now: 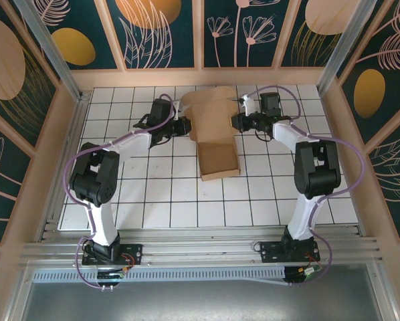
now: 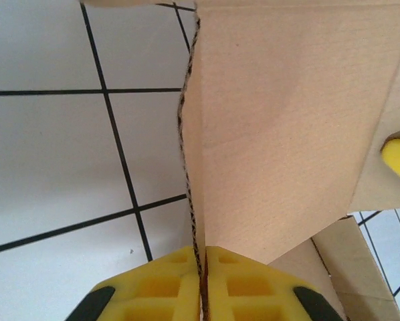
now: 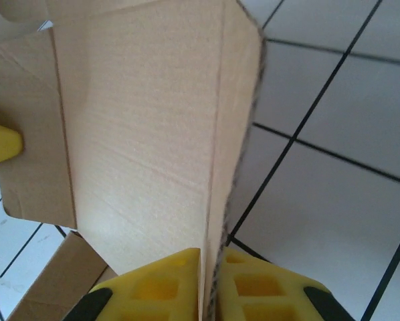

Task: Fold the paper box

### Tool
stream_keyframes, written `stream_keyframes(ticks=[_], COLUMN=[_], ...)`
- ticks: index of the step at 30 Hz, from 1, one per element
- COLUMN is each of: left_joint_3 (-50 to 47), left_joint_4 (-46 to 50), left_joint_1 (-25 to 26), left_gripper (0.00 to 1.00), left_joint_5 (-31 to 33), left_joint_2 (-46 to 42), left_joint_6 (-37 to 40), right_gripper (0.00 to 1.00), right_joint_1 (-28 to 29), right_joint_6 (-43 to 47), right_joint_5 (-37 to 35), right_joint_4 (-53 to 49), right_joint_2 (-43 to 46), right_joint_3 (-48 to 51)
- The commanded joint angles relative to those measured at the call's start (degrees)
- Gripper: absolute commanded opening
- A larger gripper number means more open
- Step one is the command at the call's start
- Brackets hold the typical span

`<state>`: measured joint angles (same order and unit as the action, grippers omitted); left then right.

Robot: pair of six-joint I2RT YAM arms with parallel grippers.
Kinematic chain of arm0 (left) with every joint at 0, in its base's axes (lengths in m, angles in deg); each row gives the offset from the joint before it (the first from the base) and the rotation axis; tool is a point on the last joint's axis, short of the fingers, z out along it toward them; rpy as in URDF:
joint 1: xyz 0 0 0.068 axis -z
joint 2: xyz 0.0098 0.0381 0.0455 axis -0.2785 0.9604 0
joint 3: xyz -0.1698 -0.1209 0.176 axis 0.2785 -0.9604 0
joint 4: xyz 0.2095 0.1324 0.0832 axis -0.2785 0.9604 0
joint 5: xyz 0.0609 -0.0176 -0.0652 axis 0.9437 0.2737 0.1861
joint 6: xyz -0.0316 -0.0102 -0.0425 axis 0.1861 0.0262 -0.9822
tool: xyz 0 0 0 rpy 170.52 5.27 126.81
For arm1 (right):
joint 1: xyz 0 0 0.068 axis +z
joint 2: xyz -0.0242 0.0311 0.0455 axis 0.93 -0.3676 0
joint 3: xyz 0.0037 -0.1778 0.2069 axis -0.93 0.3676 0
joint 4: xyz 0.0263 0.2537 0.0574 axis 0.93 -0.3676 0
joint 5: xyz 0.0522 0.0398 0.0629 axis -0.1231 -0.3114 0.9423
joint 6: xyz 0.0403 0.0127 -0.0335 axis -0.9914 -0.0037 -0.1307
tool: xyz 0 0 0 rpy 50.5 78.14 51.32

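At the far middle of the white tiled surface (image 1: pixel 153 200), thin tan-brown kraft paper box (image 1: pixel 217 134), left end effector (image 2: pixel 201 261) clamped on its left flap, right end effector (image 3: pixel 208 257) part open around its right flap.

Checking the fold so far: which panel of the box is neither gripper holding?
The near panel of the paper box, toward the arm bases, lies free; the left gripper pinches one side of the far section, and the right gripper is part open around the other.
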<state>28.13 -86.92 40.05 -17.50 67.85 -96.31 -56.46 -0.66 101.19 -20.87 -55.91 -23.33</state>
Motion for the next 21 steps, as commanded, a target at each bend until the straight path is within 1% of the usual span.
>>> stream_keyframes(ticks=[1,3,6,8,11,12,13,15,17,19,20,21], left_joint_3=[1.7,0.8,-2.0,-5.0,-10.7,-12.6,-14.8,-17.8,-19.3,-21.4,-21.9,-22.2], left_joint_4=[-3.7,-6.3,-11.5,-16.6,-26.1,-28.9,-32.7,-37.6,-40.2,-42.6,-43.4,-44.0], left_joint_1=[-0.2,-0.1,-0.1,0.1,0.6,0.8,1.1,1.6,2.2,2.9,3.2,3.5], left_gripper=[0.04,0.00,0.00,0.00,0.00,0.00,0.00,0.00,0.00,0.00,0.00,0.00], left_joint_5=[-0.9,-0.5,0.9,1.9,1.4,1.4,1.5,2.3,3.7,5.1,5.8,6.3], left_joint_2=[0.6,0.1,-1.4,-2.7,-4.6,-5.2,-5.7,-6.2,-6.2,-6.1,-6.1,-5.9], left_joint_6=[3.5,6.3,11.1,14.2,18.4,19.4,20.3,21.9,23.8,26.1,27.0,28.0], right_gripper=[0.13,0.13,0.16,0.18,0.22,0.27,0.37,0.51,0.64,0.79,0.87,0.98], right_joint_1=[2.9,4.5,6.6,7.8,9.0,9.2,9.5,9.7,9.6,9.6,9.6,9.6], right_joint_6=[-0.8,-0.7,-1.3,-1.6,-2.7,-3.1,-3.5,-4.3,-5.1,-4.7,-3.9,-2.0], right_joint_5=[-6.9,-11.1,-17.6,-21.5,-25.6,-26.5,-27.5,-29.5,-31.3,-33.8,-34.7,-35.3], right_joint_4=[8.6,12.2,18.3,21.9,26.2,26.7,26.6,25.8,26.7,26.5,26.4,26.6], right_joint_2=[4.1,5.0,5.4,5.2,4.9,5.0,5.4,7.6,11.6,17.3,19.9,22.8], right_joint_3=[3.3,5.7,9.6,11.8,14.3,14.7,14.9,15.8,18.7,22.0,23.2,24.6])
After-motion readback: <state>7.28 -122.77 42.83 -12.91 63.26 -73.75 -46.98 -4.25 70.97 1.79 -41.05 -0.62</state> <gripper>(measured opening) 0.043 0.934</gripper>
